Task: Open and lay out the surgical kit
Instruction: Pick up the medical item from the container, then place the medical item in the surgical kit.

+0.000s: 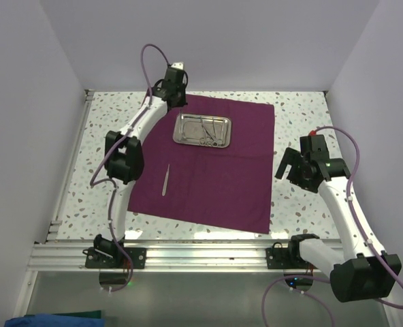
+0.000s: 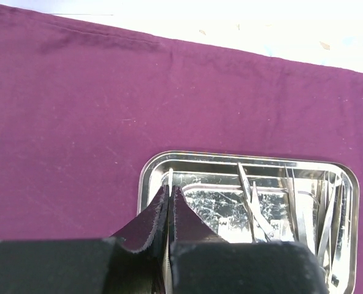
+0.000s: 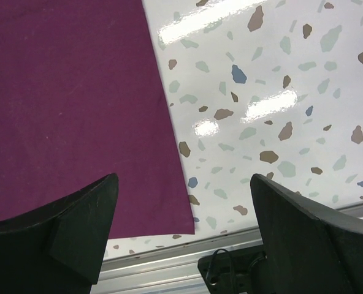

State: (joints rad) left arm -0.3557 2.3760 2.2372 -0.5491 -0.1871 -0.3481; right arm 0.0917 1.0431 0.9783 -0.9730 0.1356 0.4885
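Observation:
The dark purple cloth wrap (image 1: 215,177) lies spread flat on the table. The shiny steel tray (image 1: 182,136) sits on its far part and holds several thin silver instruments (image 1: 212,131). One pair of silver tweezers (image 1: 165,180) lies alone on the cloth's left side. My left gripper (image 1: 177,101) hovers over the tray's far-left corner. In the left wrist view it (image 2: 170,188) is shut on a thin silver instrument (image 2: 170,174) above the tray (image 2: 146,177), with scissor-like instruments (image 2: 255,208) to the right. My right gripper (image 1: 286,163) is open and empty over the cloth's right edge (image 3: 65,92).
The speckled white table (image 1: 297,116) is walled at the sides and back. An aluminium rail (image 1: 201,255) with the arm bases runs along the near edge and also shows in the right wrist view (image 3: 169,269).

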